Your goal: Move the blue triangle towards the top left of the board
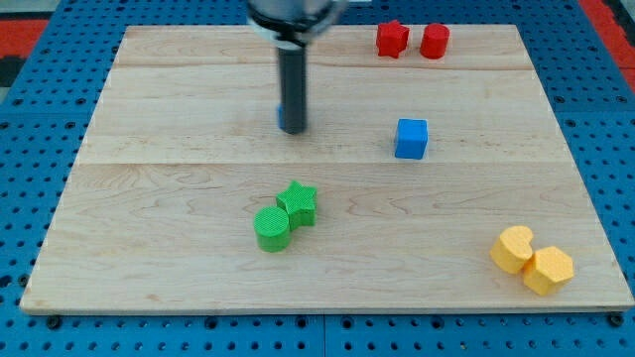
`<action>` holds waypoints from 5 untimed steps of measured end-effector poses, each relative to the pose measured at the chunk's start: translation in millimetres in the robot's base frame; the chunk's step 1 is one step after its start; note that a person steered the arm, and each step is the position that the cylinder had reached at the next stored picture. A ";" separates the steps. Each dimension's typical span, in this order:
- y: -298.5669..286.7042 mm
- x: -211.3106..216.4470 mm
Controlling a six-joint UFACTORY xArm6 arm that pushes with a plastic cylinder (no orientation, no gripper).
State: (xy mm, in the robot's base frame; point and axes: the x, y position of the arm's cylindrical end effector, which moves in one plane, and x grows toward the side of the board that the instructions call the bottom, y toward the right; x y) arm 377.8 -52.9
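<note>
You see no pincer, only a rod, so its opening cannot be told. My tip [292,130] is down at the lower-right side of the blue triangle [282,117], which is mostly hidden at the surface's [179,198] upper middle. It is probably light, stiff and slippery, so push its lower-right side.

- No legible text, labels, brand marks, numbers or signs appear on any surface.
- The tabletop [179,208] carries plain wood grain only; the coloured blocks carry no markings.
</note>
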 end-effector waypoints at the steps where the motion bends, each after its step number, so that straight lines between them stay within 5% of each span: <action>1: -42.0 -23.8; 3: -9.4 11.3; 5: -15.8 -47.1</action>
State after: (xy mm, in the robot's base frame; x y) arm 330.7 -68.7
